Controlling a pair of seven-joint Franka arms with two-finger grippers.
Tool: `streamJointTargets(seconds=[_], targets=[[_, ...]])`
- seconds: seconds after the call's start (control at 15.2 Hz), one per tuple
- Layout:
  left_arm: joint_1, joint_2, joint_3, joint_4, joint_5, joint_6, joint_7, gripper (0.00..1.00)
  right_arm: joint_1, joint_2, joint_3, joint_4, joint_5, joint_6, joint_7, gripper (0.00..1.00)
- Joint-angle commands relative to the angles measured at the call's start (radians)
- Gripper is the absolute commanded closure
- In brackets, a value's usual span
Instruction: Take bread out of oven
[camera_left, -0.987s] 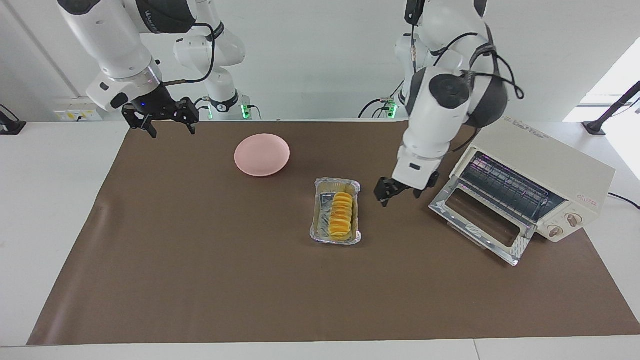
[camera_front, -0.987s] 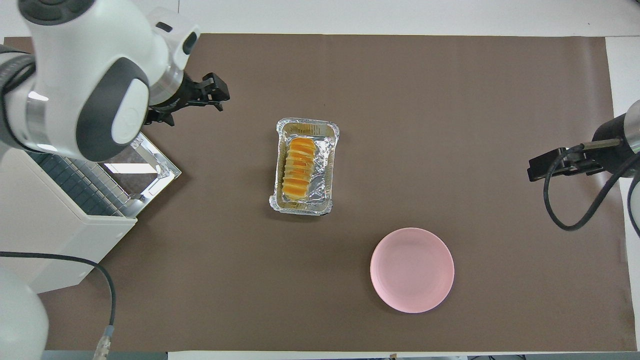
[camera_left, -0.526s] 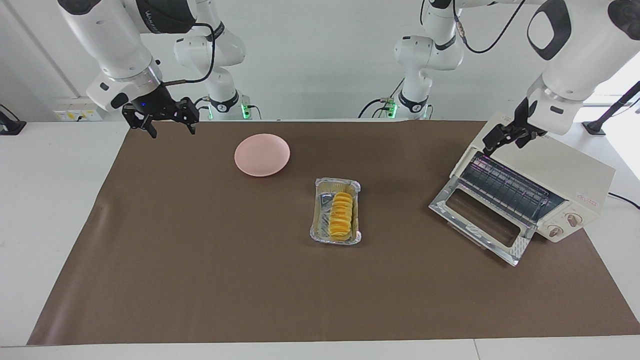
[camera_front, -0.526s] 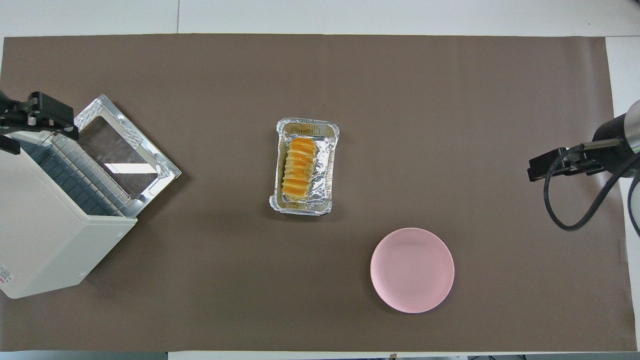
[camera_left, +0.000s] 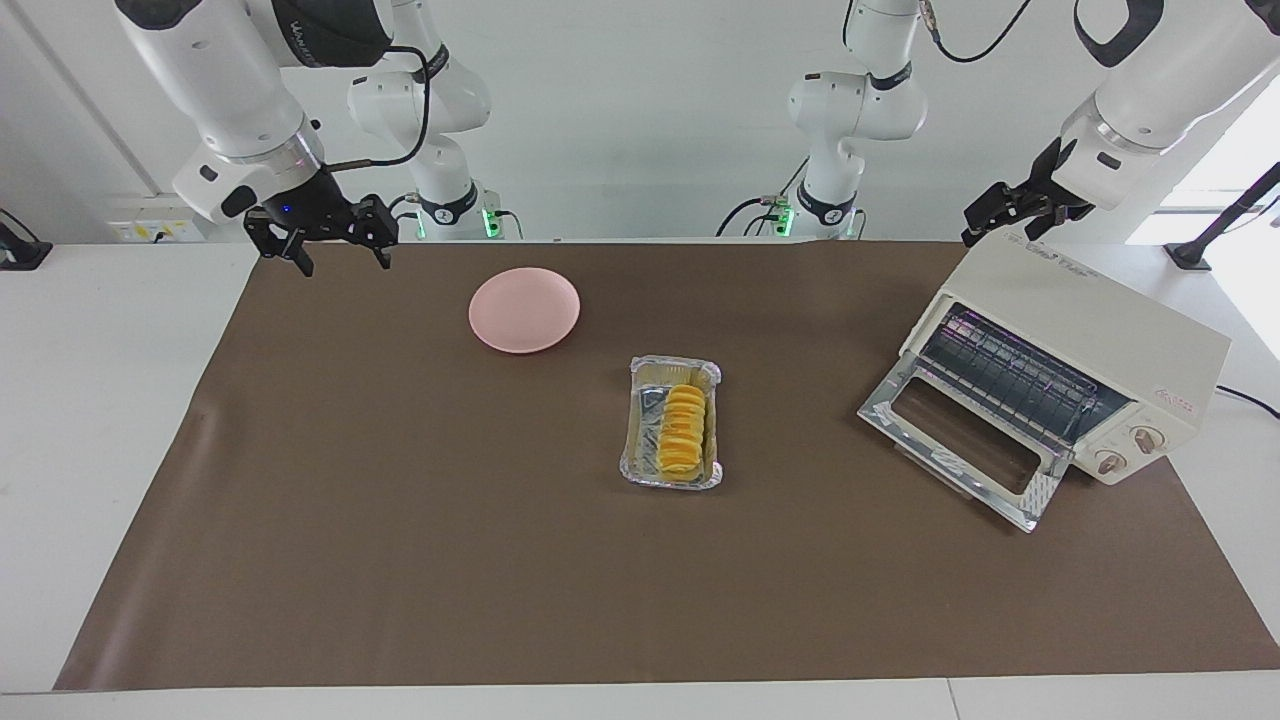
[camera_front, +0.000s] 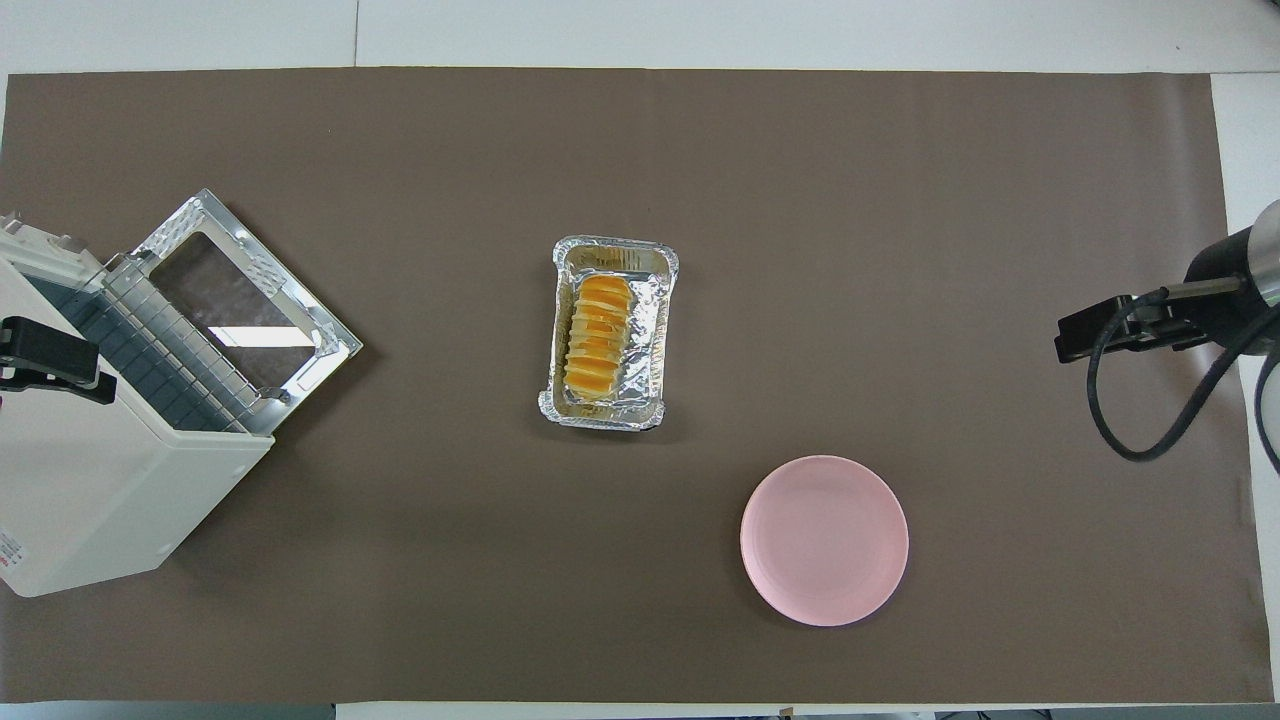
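Note:
The bread (camera_left: 683, 432) (camera_front: 597, 338), a ridged golden-yellow loaf, lies in a crinkled foil tray (camera_left: 672, 368) (camera_front: 615, 250) at mid-table. The cream-white oven (camera_left: 1075, 325) (camera_front: 110, 490) stands at the left arm's end with its glass door (camera_left: 955, 440) (camera_front: 240, 300) dropped open; its wire rack (camera_left: 1010, 375) shows nothing on it. My left gripper (camera_left: 1000, 225) (camera_front: 60, 360) hangs open over the oven's top, holding nothing. My right gripper (camera_left: 343, 258) (camera_front: 1085, 338) waits open over the mat's edge at the right arm's end.
A round pink plate (camera_left: 524, 309) (camera_front: 824, 540) sits nearer to the robots than the tray, toward the right arm's end. A brown mat (camera_left: 400, 520) (camera_front: 900, 200) covers the table. A cable (camera_front: 1150, 420) loops from the right arm.
My left gripper has swung from low between the tray and the oven door up to above the oven's top. The right arm, bread, tray and plate have not moved.

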Motion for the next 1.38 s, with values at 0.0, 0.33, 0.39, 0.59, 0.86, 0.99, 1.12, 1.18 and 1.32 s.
streamJointTargets(seconds=[0.0,0.33,0.39,0.59,0.86,0.99,1.12,1.18,1.32], targets=[[0.02,-0.042,-0.028,-0.053,0.028,0.006,0.018,0.0,-0.019,-0.009,0.01,0.001,0.015,-0.016,-0.02,0.0],[0.027,-0.018,-0.043,-0.036,0.037,0.078,0.035,0.0,-0.019,-0.009,0.01,0.001,0.017,-0.016,-0.02,0.0],[0.037,-0.007,-0.06,-0.019,0.047,0.057,0.038,0.0,-0.019,-0.009,0.01,0.001,0.017,-0.016,-0.02,0.0],[0.093,0.001,-0.122,-0.025,0.052,0.059,0.037,0.0,-0.019,-0.009,0.01,0.001,0.017,-0.016,-0.02,0.0],[0.092,-0.005,-0.122,-0.043,0.051,0.059,0.031,0.0,-0.013,-0.012,0.012,0.0,0.015,-0.015,-0.063,0.0],[0.086,-0.007,-0.122,-0.046,0.051,0.062,0.035,0.0,0.011,-0.015,0.021,-0.011,0.015,-0.007,-0.13,0.0],[0.083,-0.005,-0.123,-0.045,0.051,0.069,0.035,0.0,0.018,-0.018,0.021,-0.031,0.021,0.046,-0.181,0.0],[0.081,-0.005,-0.123,-0.043,0.051,0.078,0.034,0.0,0.034,-0.036,0.024,-0.079,0.021,0.097,-0.181,0.0],[0.081,-0.005,-0.123,-0.042,0.051,0.079,0.035,0.0,0.108,-0.07,0.026,-0.208,0.021,0.25,-0.098,0.0]])
